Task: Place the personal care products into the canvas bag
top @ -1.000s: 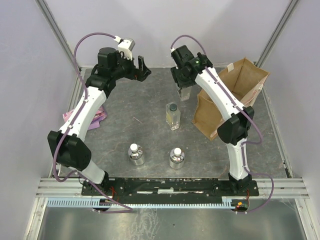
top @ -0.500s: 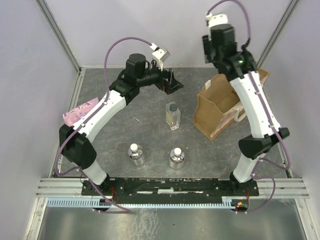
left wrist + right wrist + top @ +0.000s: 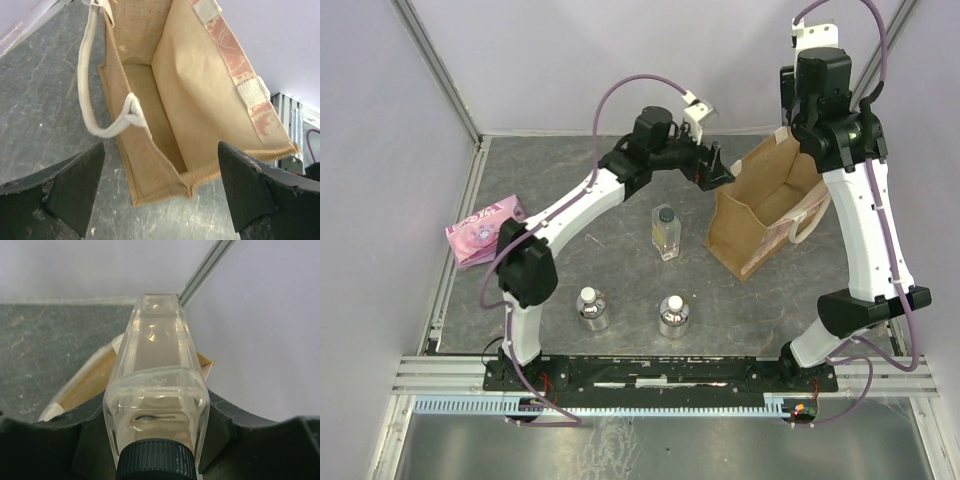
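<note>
Right gripper (image 3: 156,427) grasps tall clear bottle (image 3: 157,355) above canvas bag (image 3: 740,235), left gripper (image 3: 712,170) spread empty beside it; nothing bagged yet, other tall bottle (image 3: 666,232) and two short round bottles (image 3: 591,308) (image 3: 672,315) on table (image 3: 570,180)

Pale lilac walls (image 3: 620,60), mottled grey tabletop (image 3: 540,165), aluminium rails (image 3: 440,375)

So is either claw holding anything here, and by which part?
The right claw grips a clear bottle by its body near the dark cap. The left claw is open and empty, facing the canvas bag.
</note>
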Controlling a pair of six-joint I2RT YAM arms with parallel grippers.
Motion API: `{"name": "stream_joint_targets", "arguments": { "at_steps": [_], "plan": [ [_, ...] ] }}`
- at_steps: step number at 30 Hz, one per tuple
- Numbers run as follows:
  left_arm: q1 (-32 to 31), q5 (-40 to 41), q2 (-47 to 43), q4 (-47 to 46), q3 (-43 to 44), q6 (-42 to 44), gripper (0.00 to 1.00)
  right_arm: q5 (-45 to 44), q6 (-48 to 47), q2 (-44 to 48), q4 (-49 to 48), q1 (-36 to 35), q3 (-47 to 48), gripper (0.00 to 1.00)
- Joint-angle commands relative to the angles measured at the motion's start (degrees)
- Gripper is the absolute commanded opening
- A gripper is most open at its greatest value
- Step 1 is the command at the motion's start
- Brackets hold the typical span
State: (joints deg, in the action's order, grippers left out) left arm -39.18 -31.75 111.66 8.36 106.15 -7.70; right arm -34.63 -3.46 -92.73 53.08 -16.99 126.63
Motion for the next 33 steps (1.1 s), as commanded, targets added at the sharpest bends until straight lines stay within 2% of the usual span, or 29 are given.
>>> {"name": "stream_joint_targets", "arguments": {
  "at_steps": [1, 8, 12, 14, 17, 24, 25, 27, 33],
  "plan": [
    [-1.05, 0.04, 4.68, -2.07, 7.75, -2.76, 1.00, 3.17, 1.56, 4.55, -2.66, 1.76, -0.97, 0.00],
    [-2.99, 2.29, 11.79, 2.50, 14.28, 1.47, 1.00, 8.72, 3.41, 6.77, 0.35, 4.25, -6.60, 0.00],
    [-4.02, 3.75, 13.09, 5.03, 14.80, 4.47, 0.97, 11.47, 4.13, 7.08, 1.99, 5.48, -7.94, 0.00],
    [-4.36, 3.60, 13.52, 6.37, 14.87, 5.60, 0.89, 12.83, 4.52, 6.92, 2.85, 6.00, -8.27, 0.00],
    [-4.59, 3.51, 14.18, 8.83, 14.75, 6.69, 0.70, 14.63, 5.18, 6.87, 3.58, 6.76, -9.36, 0.00],
    [-4.68, 4.03, 13.14, 11.87, 14.40, 6.91, 0.12, 17.43, 5.75, 6.44, 3.37, 8.36, -11.49, 0.00],
    [-4.65, 4.92, 12.65, 12.75, 14.37, 7.23, 0.07, 18.72, 5.56, 6.14, 3.16, 8.76, -11.61, 0.00],
    [-4.68, 5.90, 11.58, 15.01, 14.46, 8.15, 0.04, 20.74, 4.82, 5.55, 2.84, 9.51, -12.06, 0.00],
    [-4.59, 8.59, 9.11, 22.14, 14.73, 10.97, 0.04, 23.70, 2.93, 3.87, -0.26, 11.56, -15.39, 0.00]
  ]
}}
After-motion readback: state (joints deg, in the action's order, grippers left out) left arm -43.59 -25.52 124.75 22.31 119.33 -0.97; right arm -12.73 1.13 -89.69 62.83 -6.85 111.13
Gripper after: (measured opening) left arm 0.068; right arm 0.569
